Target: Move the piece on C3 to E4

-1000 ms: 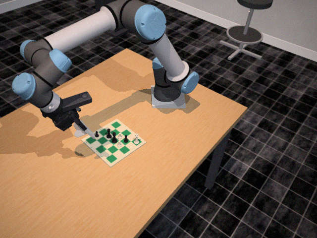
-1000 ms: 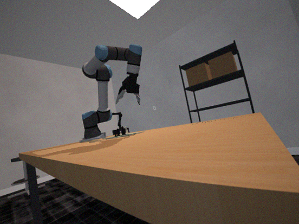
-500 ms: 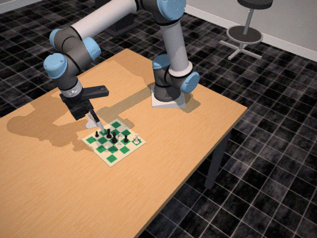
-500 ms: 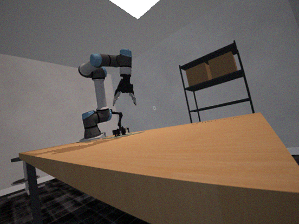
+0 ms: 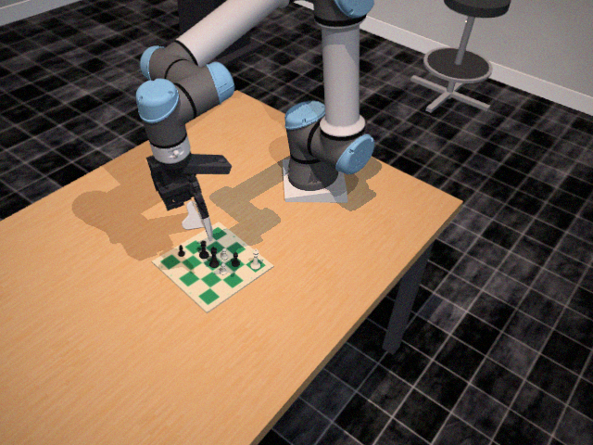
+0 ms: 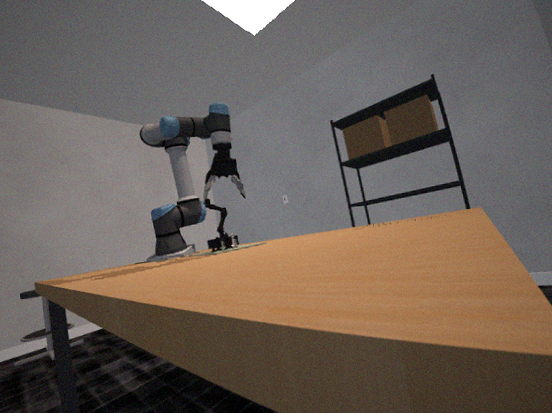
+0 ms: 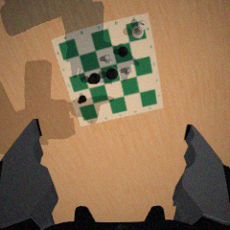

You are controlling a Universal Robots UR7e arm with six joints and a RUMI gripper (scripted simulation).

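A small green-and-cream chessboard (image 5: 213,268) lies on the wooden table. It carries several black and white pieces, among them a tall white piece (image 5: 256,259) on a corner square and a black pawn (image 5: 181,250) near the left corner. The edge letters are too small to read, so I cannot tell which piece stands on C3. My gripper (image 5: 201,223) hangs above the board's far edge, open and empty. In the wrist view the board (image 7: 107,67) lies ahead of the wide-spread fingers, with bare table between them. The side view shows the gripper (image 6: 223,183) well above the pieces.
The arm's base (image 5: 316,184) is bolted to the table behind the board. A stool (image 5: 457,62) stands on the floor beyond the table. A shelf with boxes (image 6: 397,149) stands by the wall.
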